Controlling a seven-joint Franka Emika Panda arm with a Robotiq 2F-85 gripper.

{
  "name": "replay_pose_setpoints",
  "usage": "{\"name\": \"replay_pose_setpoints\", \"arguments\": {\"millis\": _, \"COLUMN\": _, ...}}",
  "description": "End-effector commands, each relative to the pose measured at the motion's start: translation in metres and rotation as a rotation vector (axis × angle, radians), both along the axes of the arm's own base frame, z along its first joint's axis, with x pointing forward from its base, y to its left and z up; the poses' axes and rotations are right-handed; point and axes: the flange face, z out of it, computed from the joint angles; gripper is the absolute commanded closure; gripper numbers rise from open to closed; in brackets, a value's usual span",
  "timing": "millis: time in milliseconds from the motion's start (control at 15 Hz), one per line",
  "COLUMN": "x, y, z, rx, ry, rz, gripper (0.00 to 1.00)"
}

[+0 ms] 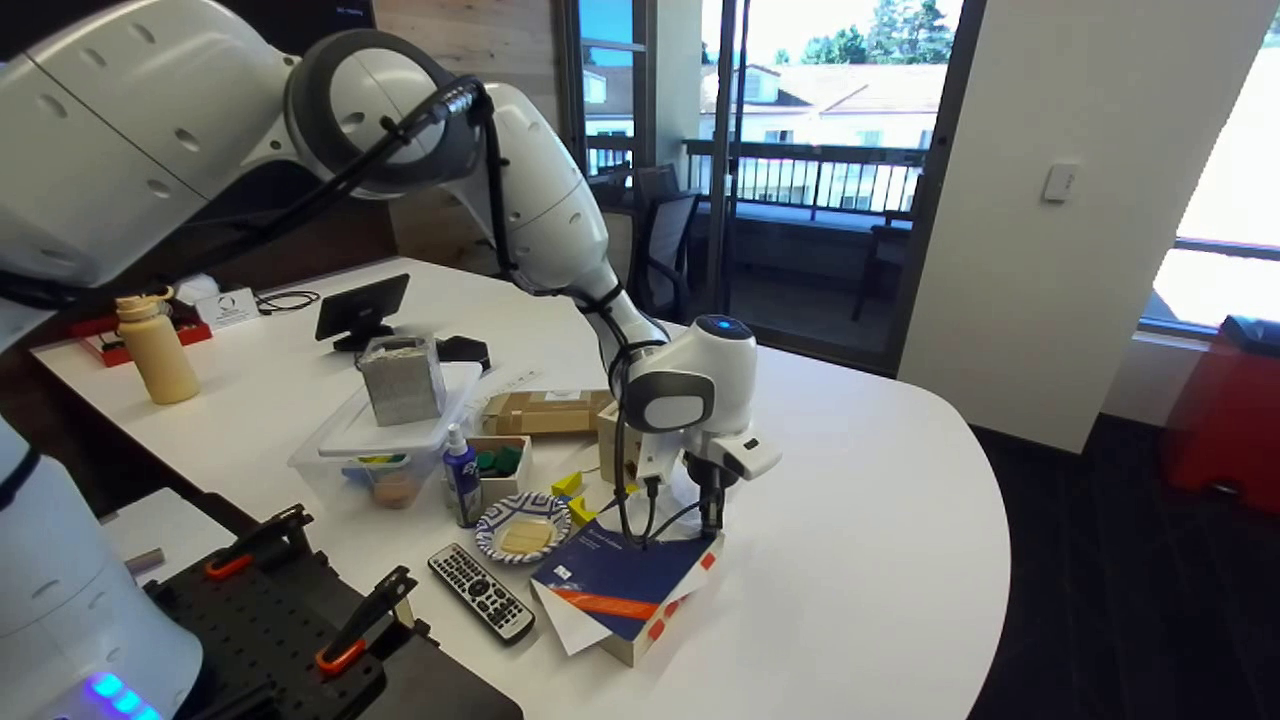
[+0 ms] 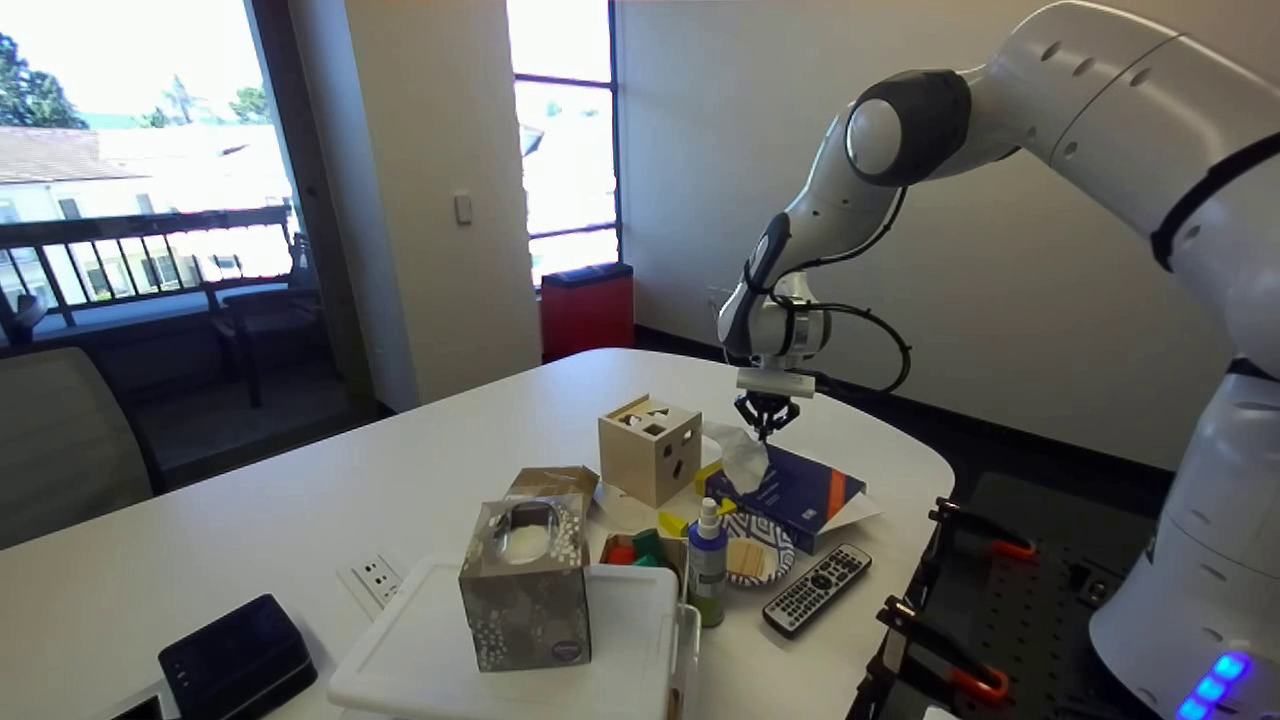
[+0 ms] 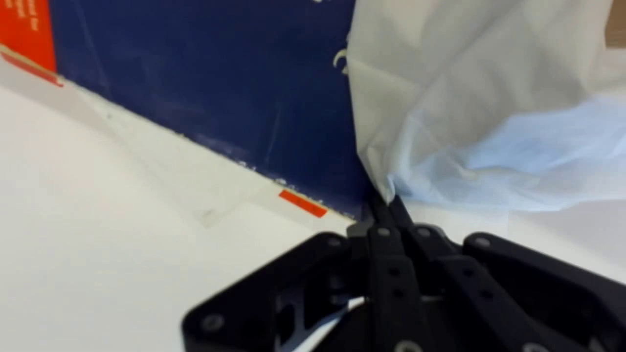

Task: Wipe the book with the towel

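Observation:
The book is a thick dark blue paperback with an orange band, lying flat on the table. It also shows in an exterior view and in the wrist view. The towel is a thin white tissue-like sheet; in an exterior view it hangs over the end of the book away from the orange band. My gripper is shut on a pinched corner of it. In both exterior views the gripper points down at the book's edge. Whether the fingertips touch the book I cannot tell.
A wooden shape-sorter cube stands beside the towel. A patterned plate, a black remote, a spray bottle and yellow blocks lie near the book. A lidded plastic bin carries a tissue box.

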Motion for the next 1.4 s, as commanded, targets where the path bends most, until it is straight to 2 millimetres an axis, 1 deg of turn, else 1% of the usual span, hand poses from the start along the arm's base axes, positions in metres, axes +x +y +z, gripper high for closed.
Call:
{"name": "replay_pose_setpoints", "arguments": {"millis": 0, "x": -0.011, "y": -0.007, "z": 0.012, "rx": -0.004, "ry": 0.028, "rz": -0.045, "gripper": 1.0}}
{"name": "replay_pose_setpoints", "arguments": {"millis": 133, "x": -0.014, "y": -0.002, "z": 0.015, "rx": 0.036, "ry": 0.039, "rz": -0.023, "gripper": 1.0}}
{"name": "replay_pose_setpoints", "arguments": {"millis": 267, "x": -0.012, "y": 0.009, "z": 0.018, "rx": 0.108, "ry": 0.026, "rz": 0.022, "gripper": 1.0}}
{"name": "replay_pose_setpoints", "arguments": {"millis": 533, "x": -0.004, "y": 0.045, "z": 0.028, "rx": 0.25, "ry": 0.017, "rz": 0.141, "gripper": 1.0}}
{"name": "replay_pose_setpoints", "arguments": {"millis": 733, "x": -0.003, "y": 0.061, "z": 0.031, "rx": 0.312, "ry": 0.065, "rz": 0.179, "gripper": 1.0}}
{"name": "replay_pose_setpoints", "arguments": {"millis": 800, "x": -0.003, "y": 0.065, "z": 0.027, "rx": 0.336, "ry": 0.096, "rz": 0.182, "gripper": 1.0}}
{"name": "replay_pose_setpoints", "arguments": {"millis": 933, "x": -0.008, "y": 0.07, "z": 0.019, "rx": 0.379, "ry": 0.167, "rz": 0.179, "gripper": 1.0}}
{"name": "replay_pose_setpoints", "arguments": {"millis": 1067, "x": -0.015, "y": 0.069, "z": 0.014, "rx": 0.398, "ry": 0.219, "rz": 0.148, "gripper": 1.0}}
{"name": "replay_pose_setpoints", "arguments": {"millis": 1200, "x": -0.021, "y": 0.062, "z": 0.015, "rx": 0.379, "ry": 0.222, "rz": 0.106, "gripper": 1.0}}
{"name": "replay_pose_setpoints", "arguments": {"millis": 1333, "x": -0.026, "y": 0.052, "z": 0.022, "rx": 0.34, "ry": 0.205, "rz": 0.056, "gripper": 1.0}}
